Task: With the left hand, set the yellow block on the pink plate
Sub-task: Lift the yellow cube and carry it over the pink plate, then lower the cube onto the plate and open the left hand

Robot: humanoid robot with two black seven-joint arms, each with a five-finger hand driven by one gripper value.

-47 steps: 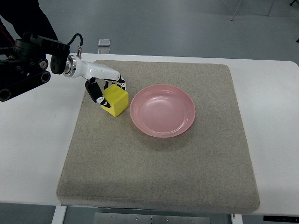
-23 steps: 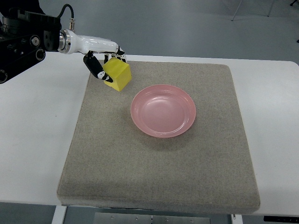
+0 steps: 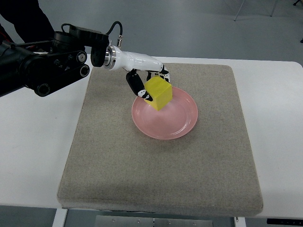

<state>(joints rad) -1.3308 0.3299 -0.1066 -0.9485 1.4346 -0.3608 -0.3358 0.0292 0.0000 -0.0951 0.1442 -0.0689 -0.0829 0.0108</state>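
Observation:
The yellow block (image 3: 159,93) hangs in the air over the far left part of the pink plate (image 3: 176,121), tilted a little. My left hand (image 3: 150,85) is shut on the block, its white and black fingers wrapped around its top and left side. The left arm reaches in from the picture's left edge across the mat's far corner. The plate sits on the grey mat (image 3: 161,165), with nothing lying in it. Whether the block touches the plate I cannot tell; it looks lifted.
The mat lies on a white table (image 3: 274,109). A small grey object (image 3: 106,43) rests at the table's far edge behind the arm. A dark sleeve of a person (image 3: 26,19) shows at the top left.
My left hand has carried the yellow block to the right, from above the mat's far left corner to over the pink plate. The arm has stretched further into view.

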